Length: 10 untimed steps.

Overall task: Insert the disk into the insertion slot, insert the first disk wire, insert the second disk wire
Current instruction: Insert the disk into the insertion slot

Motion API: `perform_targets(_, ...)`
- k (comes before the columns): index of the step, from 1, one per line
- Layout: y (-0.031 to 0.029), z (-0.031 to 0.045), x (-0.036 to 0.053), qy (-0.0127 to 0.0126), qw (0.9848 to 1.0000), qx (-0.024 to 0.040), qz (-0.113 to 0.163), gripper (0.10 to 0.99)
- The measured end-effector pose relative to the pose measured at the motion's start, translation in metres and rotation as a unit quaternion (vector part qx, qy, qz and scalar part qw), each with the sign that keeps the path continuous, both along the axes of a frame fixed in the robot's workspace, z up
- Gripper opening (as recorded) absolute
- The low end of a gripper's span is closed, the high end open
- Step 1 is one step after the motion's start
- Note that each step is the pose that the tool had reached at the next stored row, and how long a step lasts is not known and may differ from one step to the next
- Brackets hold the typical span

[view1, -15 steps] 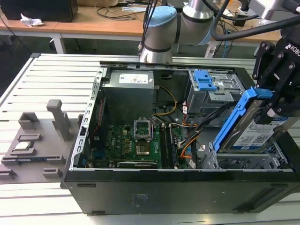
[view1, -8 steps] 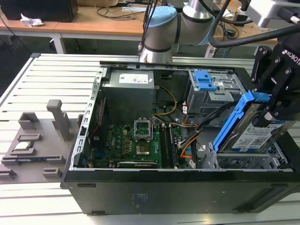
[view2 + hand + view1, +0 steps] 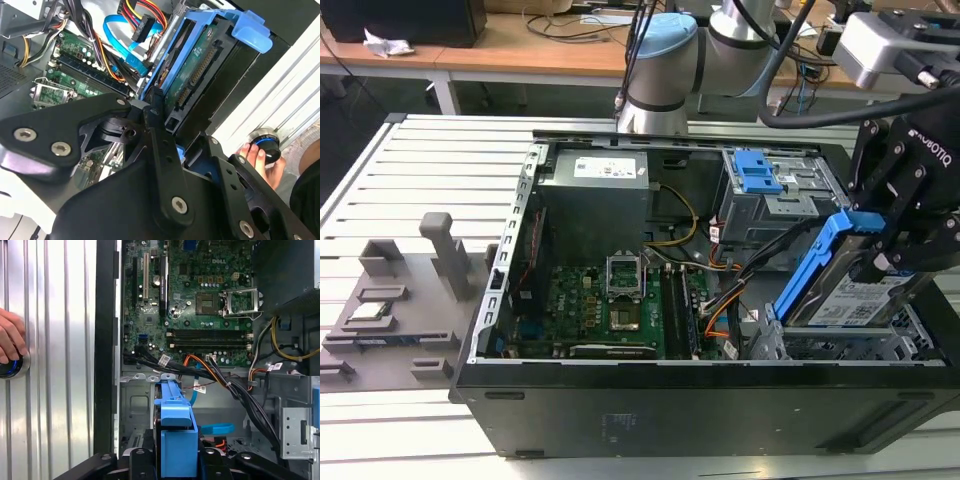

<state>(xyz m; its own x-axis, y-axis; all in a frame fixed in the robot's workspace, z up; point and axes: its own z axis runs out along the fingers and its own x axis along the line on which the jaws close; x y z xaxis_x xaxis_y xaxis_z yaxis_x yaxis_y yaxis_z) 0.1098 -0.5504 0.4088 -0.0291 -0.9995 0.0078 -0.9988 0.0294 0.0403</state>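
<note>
Pincer grips tilted disk; cables beside insertion slot.

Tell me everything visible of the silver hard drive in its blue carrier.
The silver hard drive is flat, white-labelled, framed by a blue plastic carrier. It sits steeply tilted, lower end at the grey perforated metal drive cage, upper end clamped in the black gripper. Its green circuit-board underside shows in the second wrist view.
</note>
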Motion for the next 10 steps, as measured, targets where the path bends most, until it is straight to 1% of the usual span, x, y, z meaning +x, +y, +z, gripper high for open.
perform_targets(4,0.0000,-0.0032,0.0000,0.0000,1.0000,0.0000,0.000,0.365)
perform_targets(7,0.0000,-0.0084,0.0000,0.0000,1.0000,0.0000,0.000,0.365)
perform_targets(10,0.0000,-0.0085,0.0000,0.0000,1.0000,-0.0001,0.000,0.365)
